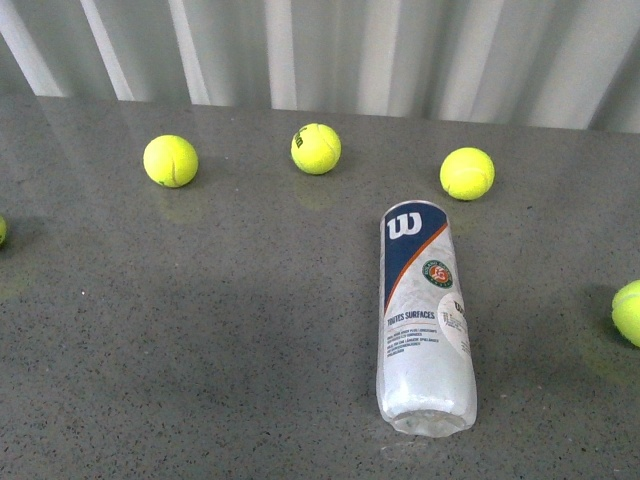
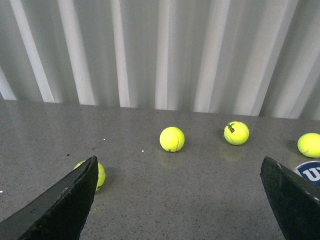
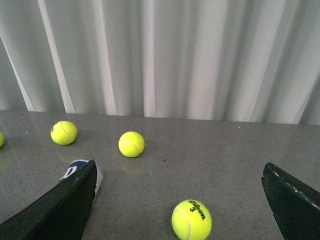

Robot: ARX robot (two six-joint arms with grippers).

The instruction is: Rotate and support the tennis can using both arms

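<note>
Item 1: tennis can [image 1: 425, 320], one. Lies on its side on the surface [image 1: 200, 350], right of centre in the front view. Clear end nearest the robot, navy end with the white W pointing away. Touches no ball.

Item 2: yellow tennis balls, five in the front view. Three stand in a row beyond the can: left [image 1: 170, 161], middle [image 1: 316, 148], right [image 1: 467, 173]. One is cut by the right edge [image 1: 628, 312], and a sliver of one shows at the left edge [image 1: 2, 230].

Item 3: left gripper [image 2: 179, 162]. Black fingers [image 2: 65, 205] spread wide, pinching nothing, above the surface. The can's W end [image 2: 309, 172] peeks past one finger.

Item 4: right gripper [image 3: 180, 164]. Fingers [image 3: 60, 210] likewise spread wide, pinching nothing. The can's end [image 3: 72, 170] shows beside one finger.

Item 5: pale pleated curtain [image 1: 350, 50] behind the surface.
</note>
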